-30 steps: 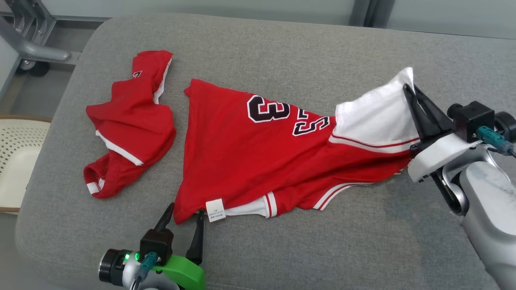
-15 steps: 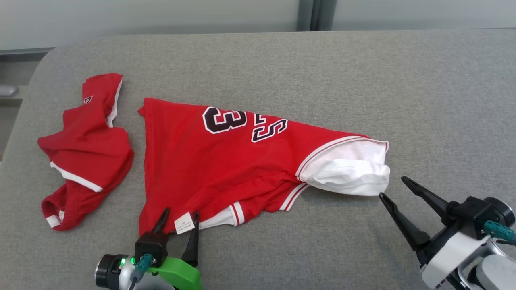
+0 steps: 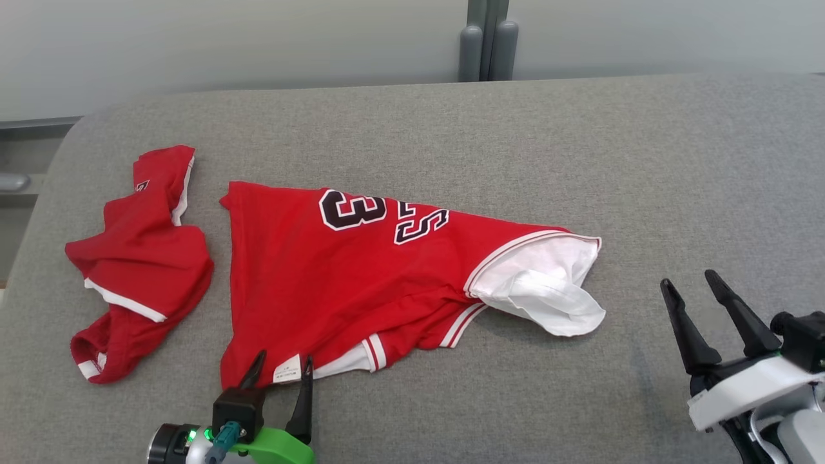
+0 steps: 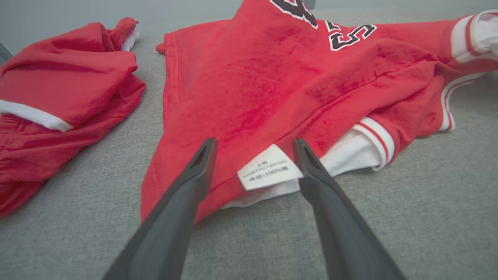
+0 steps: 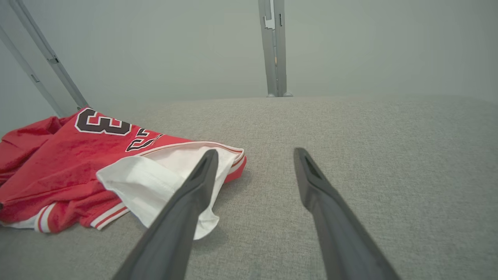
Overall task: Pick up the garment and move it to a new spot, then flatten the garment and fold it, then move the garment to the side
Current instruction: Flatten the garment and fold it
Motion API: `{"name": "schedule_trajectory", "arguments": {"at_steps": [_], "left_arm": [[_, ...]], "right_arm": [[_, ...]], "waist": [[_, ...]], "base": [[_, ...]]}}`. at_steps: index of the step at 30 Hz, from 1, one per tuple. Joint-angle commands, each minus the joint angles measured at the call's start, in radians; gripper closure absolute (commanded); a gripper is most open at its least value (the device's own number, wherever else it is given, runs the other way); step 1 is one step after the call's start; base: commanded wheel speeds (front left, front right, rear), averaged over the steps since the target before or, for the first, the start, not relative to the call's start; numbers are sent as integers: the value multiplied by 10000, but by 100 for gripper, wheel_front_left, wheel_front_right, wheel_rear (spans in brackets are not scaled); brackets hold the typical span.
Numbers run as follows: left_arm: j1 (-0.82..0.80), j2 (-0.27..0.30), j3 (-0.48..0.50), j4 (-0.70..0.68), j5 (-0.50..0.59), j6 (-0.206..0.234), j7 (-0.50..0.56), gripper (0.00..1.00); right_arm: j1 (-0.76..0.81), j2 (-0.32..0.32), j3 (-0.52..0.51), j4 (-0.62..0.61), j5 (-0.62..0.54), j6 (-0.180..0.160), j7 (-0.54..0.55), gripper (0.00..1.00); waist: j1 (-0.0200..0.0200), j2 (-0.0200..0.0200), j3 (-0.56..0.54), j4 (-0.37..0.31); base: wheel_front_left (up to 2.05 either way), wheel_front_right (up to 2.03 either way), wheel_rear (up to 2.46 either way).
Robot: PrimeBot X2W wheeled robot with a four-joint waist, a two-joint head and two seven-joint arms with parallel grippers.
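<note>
Down at the near edge of the grey cushion [image 3: 644, 161], the left gripper [image 3: 278, 368] sits with its jaws spread wide and nothing pinched between them. Its two fingers stand on either side of the white label [image 3: 287, 369], which hangs off the near corner of the jersey [image 3: 361, 277]. The left wrist view puts that label [image 4: 269, 167] squarely between the fingertips, with red cloth under the left one; whether either finger is actually pressing on the fabric, I can't tell.

The jersey itself lies across the middle of the cushion, rumpled and far from flat. Its black number [image 3: 351, 209] faces up near the far edge, and striped trim bunches along the near side. At its right end the white lining [image 3: 548, 287] spills out in a loose flap onto the grey.

Over on the right, the right gripper [image 3: 686, 279] is wide open too and empty. It sits clear of the jersey, with bare cushion between its tips and that white flap. In the right wrist view, its left finger crosses in front of the lining [image 5: 144, 175], while the gap between the fingers frames plain cushion.

Off to the left, a second garment [image 3: 135, 258], red with white trim, lies crumpled just beside the jersey. At the back, a grey post [image 3: 486, 48] stands against the pale wall.
</note>
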State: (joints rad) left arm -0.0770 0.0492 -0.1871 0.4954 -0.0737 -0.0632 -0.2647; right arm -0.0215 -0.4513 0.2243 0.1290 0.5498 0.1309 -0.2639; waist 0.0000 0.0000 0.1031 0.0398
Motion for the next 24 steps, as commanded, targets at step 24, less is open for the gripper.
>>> {"name": "schedule_trajectory", "arguments": {"at_steps": [24], "left_arm": [[-302,23,-764,-364,-360,202,8,0]], "right_arm": [[-3301,476,2167,4752,3637,-10,1123,0]], "waist": [[0,0,1130,2049]], "base": [[0,0,0]]}}
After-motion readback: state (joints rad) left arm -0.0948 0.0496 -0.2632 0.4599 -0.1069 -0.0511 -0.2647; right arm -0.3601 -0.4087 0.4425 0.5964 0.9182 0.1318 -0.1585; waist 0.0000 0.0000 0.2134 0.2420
